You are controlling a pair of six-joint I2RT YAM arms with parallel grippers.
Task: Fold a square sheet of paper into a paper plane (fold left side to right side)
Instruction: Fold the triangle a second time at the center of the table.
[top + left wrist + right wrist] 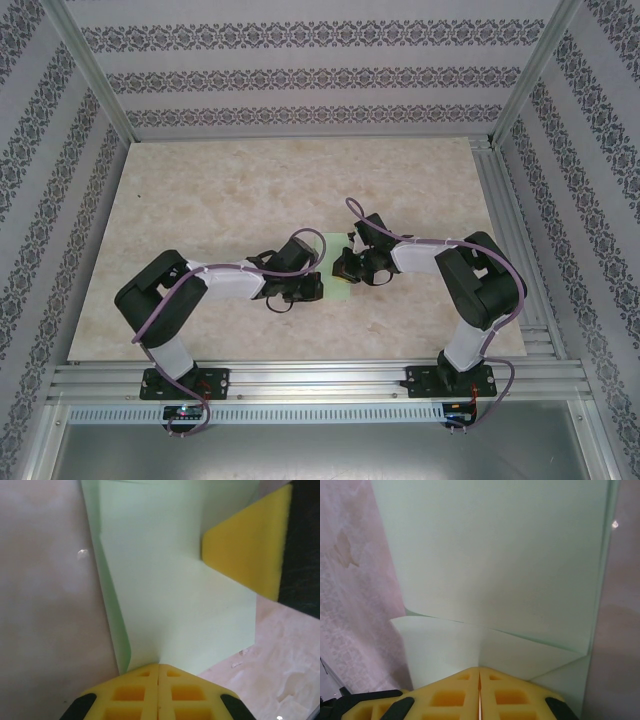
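Top view: a beige, marble-patterned table (200,200) sits inside an aluminium frame (90,70) w/ patterned wallpaper walls. Two black-and-white robot arms reach in from the near edge & meet around the middle of the table, somewhat closer to the near edge than the far one. Between their ends a thin, pale mint-green sheet of paper (336,262) lies on the table, largely covered by the arms.

Right wrist view: the right gripper (480,676) has yellow ribbed fingers w/ black backs. It is closed, w/ only a thin seam between the fingers. The tips touch the paper (495,555), which spreads away from them toward the top of the view. Slanted fold lines cross the sheet just ahead of the tips, & a paler flap sticks out to the left. Can't tell if a layer is pinched or the tips only press on it.

Left wrist view: the left gripper (159,672) is the same yellow type & also closed, fingers pressed together. Its tips meet the paper (175,590) at the sheet's nearest edge; can't tell here either if any paper is nipped. The sheet is doubled. A lower layer shows as a darker green strip along the left side, curling up slightly near the tips. One yellow finger (247,545) of the right gripper rests on the sheet's far right part.
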